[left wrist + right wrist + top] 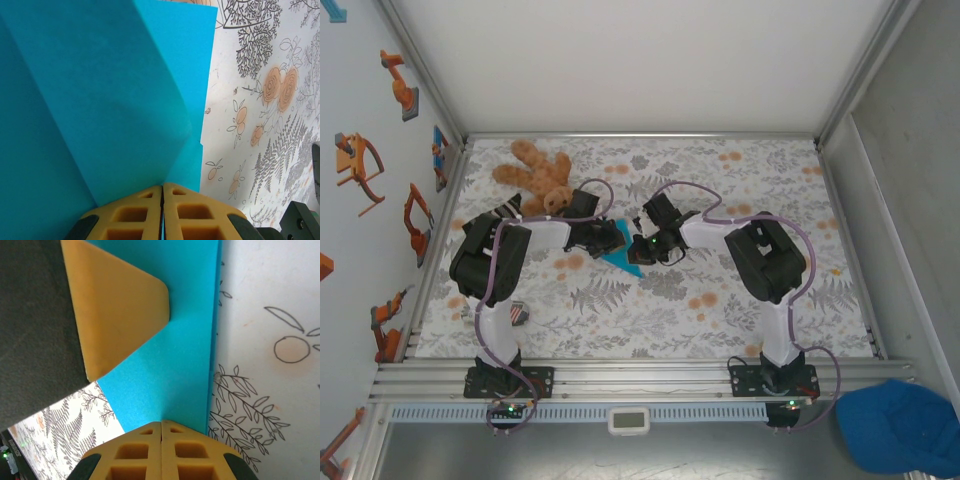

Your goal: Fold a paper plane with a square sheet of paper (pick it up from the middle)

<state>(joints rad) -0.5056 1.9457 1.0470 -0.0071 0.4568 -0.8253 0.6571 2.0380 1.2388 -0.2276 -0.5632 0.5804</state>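
Note:
The square sheet of paper [618,259] is cyan-blue and folded into creased layers at the middle of the table. In the left wrist view the paper [100,100] rises in two faces whose crease runs into my left gripper [162,187], which is shut on it, a thin cyan sliver between the pads. My right gripper [161,422] is shut, its joined tips against the flat face of the paper [185,365] near a straight folded edge. A yellow finger of the left gripper [115,315] lies over the paper's upper part. From above, the left gripper [617,240] and right gripper [638,246] nearly touch.
A brown teddy bear [535,172] lies at the back left, close behind the left arm. A dark blue cap [895,425] sits off the table at the lower right. The floral tablecloth [740,300] is bare at the front middle. A small dark object [517,316] lies by the left arm.

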